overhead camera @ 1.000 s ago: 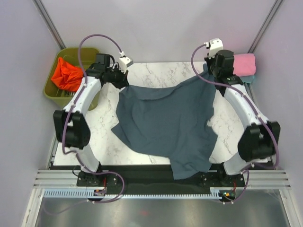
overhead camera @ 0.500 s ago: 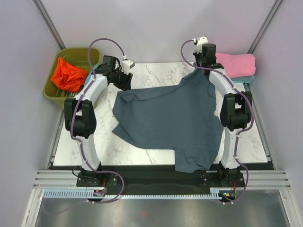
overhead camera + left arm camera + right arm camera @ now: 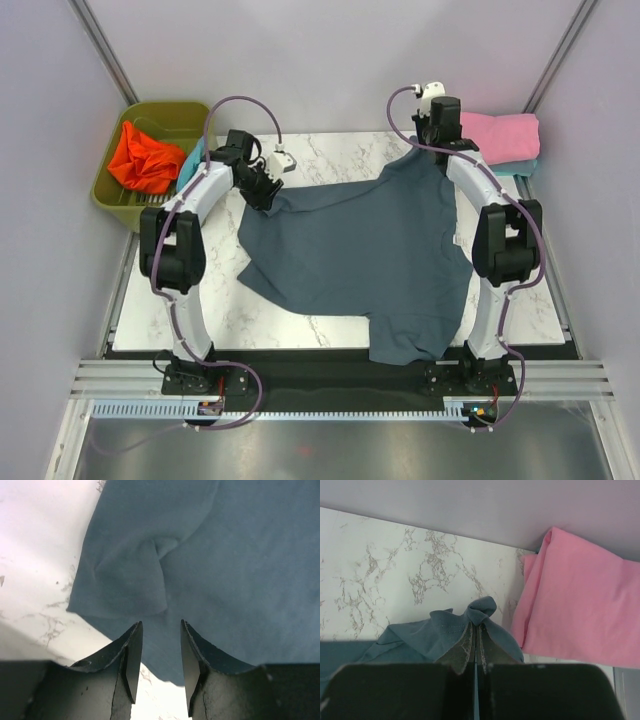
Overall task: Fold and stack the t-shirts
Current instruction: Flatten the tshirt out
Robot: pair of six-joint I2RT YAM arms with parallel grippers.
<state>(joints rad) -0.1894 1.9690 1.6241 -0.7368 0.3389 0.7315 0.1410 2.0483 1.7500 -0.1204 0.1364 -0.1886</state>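
The large slate blue-grey t-shirt (image 3: 360,255) lies spread over the marble table, its lower part hanging over the near edge. My right gripper (image 3: 432,140) is shut on a bunched corner of it (image 3: 477,612) at the far right, next to the folded pink t-shirt (image 3: 580,615). My left gripper (image 3: 268,190) is open just above the shirt's far left corner (image 3: 125,580), holding nothing. The orange-red t-shirt (image 3: 140,158) lies crumpled in the bin. A teal t-shirt (image 3: 190,162) shows in the bin, and teal cloth lies under the pink one.
The olive-green bin (image 3: 160,112) stands on the table's far left corner. The folded pink shirt (image 3: 505,135) sits at the far right corner. Grey walls close in behind and on both sides. Bare marble (image 3: 215,290) shows left of the shirt.
The shirt has been drawn back and laid flatter on the table. My left gripper has let go of the far left corner and moved down. My right gripper still holds its corner.
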